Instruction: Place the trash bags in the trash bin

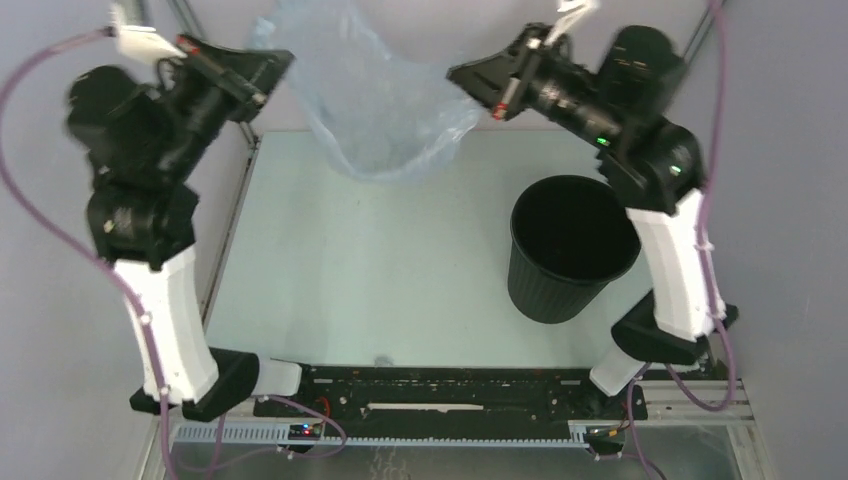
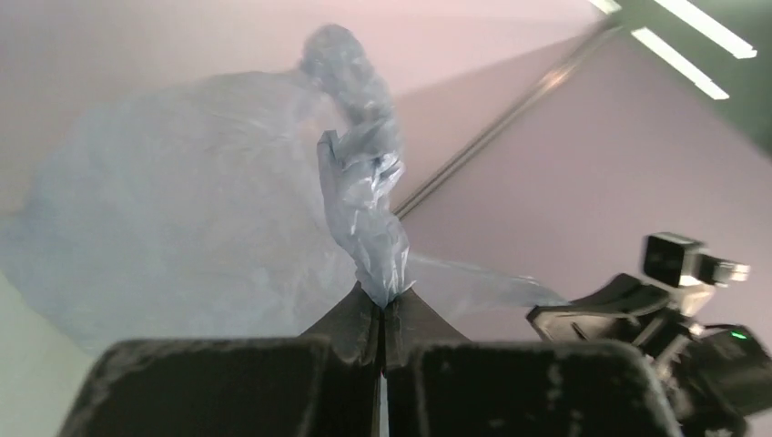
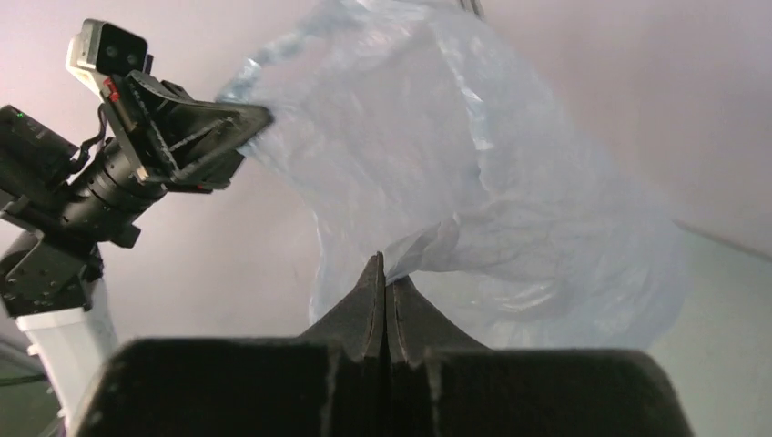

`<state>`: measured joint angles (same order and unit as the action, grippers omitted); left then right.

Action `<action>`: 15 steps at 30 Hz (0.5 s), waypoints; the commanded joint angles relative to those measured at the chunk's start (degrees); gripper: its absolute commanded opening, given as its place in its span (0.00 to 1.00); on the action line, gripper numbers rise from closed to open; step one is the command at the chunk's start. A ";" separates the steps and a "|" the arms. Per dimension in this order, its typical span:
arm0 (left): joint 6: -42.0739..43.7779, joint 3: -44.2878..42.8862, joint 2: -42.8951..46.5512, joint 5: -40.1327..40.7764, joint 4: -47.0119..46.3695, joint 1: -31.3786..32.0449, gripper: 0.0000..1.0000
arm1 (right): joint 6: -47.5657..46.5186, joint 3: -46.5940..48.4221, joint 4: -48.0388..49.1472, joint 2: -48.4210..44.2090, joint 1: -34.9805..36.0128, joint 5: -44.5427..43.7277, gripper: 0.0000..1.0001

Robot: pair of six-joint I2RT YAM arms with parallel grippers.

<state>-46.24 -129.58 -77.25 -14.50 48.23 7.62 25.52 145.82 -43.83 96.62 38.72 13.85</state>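
Observation:
The pale blue translucent trash bag (image 1: 375, 105) hangs in the air above the far edge of the table, stretched between both grippers. My left gripper (image 1: 280, 62) is shut on a bunched corner of the bag (image 2: 369, 228). My right gripper (image 1: 455, 72) is shut on the bag's other edge (image 3: 473, 209). The black ribbed trash bin (image 1: 570, 250) stands upright and open on the right side of the table, below and in front of the right gripper. In the wrist views each gripper (image 2: 384, 305) (image 3: 384, 273) has film pinched at its tips.
The pale green table (image 1: 380, 280) lies under the bag. A black rail (image 1: 440, 385) runs along the near edge between the arm bases. Grey walls surround the table. The right arm's white link (image 1: 680, 270) stands right beside the bin.

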 commanded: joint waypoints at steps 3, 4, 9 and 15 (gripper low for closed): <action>0.05 13.21 12.53 -0.08 -4.70 -0.34 0.00 | -1.35 -29.57 15.58 -18.60 0.21 -0.47 0.00; 1.34 22.99 16.29 1.73 -5.37 -0.40 0.00 | -0.63 -37.64 18.76 -21.87 0.14 -1.17 0.00; 1.94 67.16 28.70 2.58 -3.30 -1.17 0.00 | 4.84 -64.54 15.70 -27.18 0.04 0.77 0.00; -2.66 88.18 43.23 0.54 -2.43 -1.18 0.00 | 7.64 -74.77 7.32 -28.41 4.51 2.27 0.00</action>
<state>-46.57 -45.63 -45.78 -12.84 42.44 6.83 30.61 72.84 -30.22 70.70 39.81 14.96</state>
